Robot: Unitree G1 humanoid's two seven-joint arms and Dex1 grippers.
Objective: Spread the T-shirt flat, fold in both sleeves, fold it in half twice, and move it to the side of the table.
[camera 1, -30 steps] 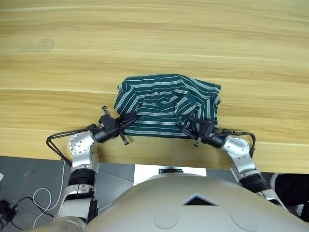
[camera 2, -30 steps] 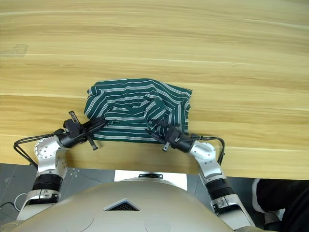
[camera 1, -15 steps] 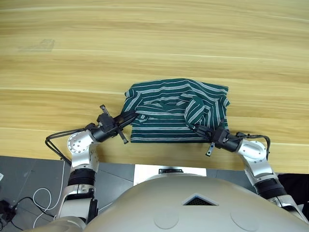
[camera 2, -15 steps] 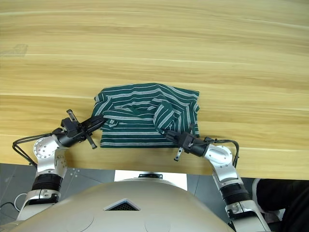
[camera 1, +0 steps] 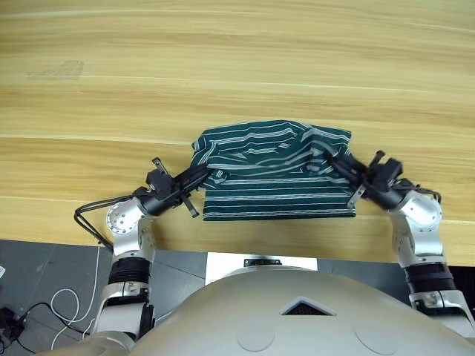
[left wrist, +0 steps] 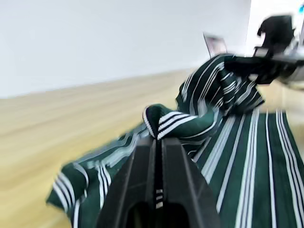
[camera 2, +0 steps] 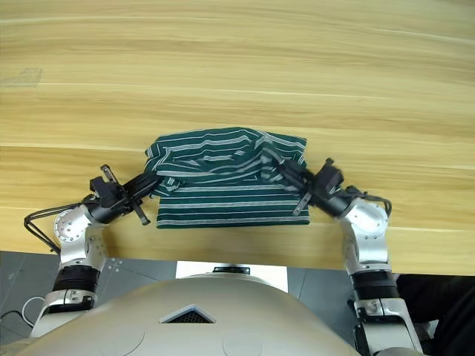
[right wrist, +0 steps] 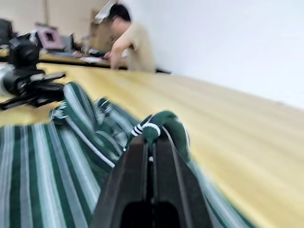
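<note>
Left eye view, nearest items first. The near edge of the counter (camera 1: 237, 67) runs just beside the near hem of the T-shirt (camera 1: 278, 196). The T-shirt is dark green with white stripes and lies on the wood.

1. Left tool (camera 1: 205, 176): positioned at the left side of the T-shirt and angled in toward it. In the left wrist view the left tool (left wrist: 156, 137) has its fingers pressed together, with a rolled fold of striped cloth pinched at the tips.

2. Right tool (camera 1: 339, 165): positioned at the right side of the T-shirt and angled in toward it. In the right wrist view the right tool (right wrist: 151, 138) is clamped narrow on a similar fold of cloth.

3. T-shirt condition: the near half lies flat, with its stripes running parallel to the hem. The far half is bunched into a wrinkled ridge that spans between the two tools and is raised off the flat layer.

4. Beyond the far side of the T-shirt, the counter continues as light wood planks.
</note>
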